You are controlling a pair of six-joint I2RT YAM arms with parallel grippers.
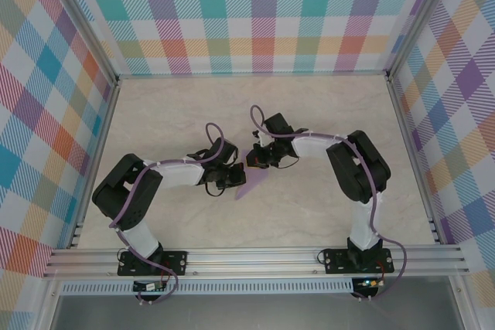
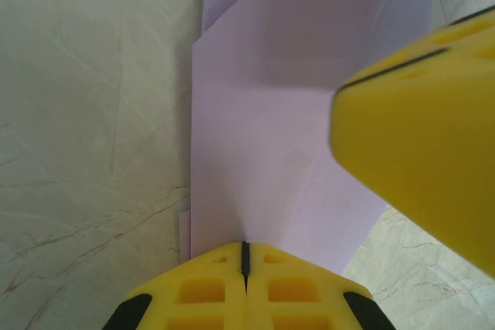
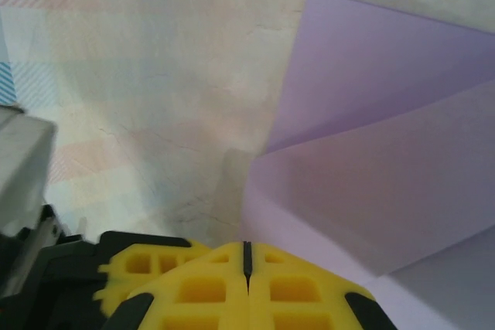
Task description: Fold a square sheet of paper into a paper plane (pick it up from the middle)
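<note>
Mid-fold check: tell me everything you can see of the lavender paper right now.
The lavender paper is thin, matte and plain. It is folded into overlapping layers with angled flaps and a visible crease. It lies near the middle of the marbled table, one corner pointing toward the arm bases. The shut left gripper and the shut right gripper each meet an edge of it. Whether either pinches it is unclear.

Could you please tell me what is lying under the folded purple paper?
The pale marbled table shows around the paper, which rests on it. In the left wrist view, lower folded layers peek out at its left edge. Anything beneath the middle is covered.
</note>
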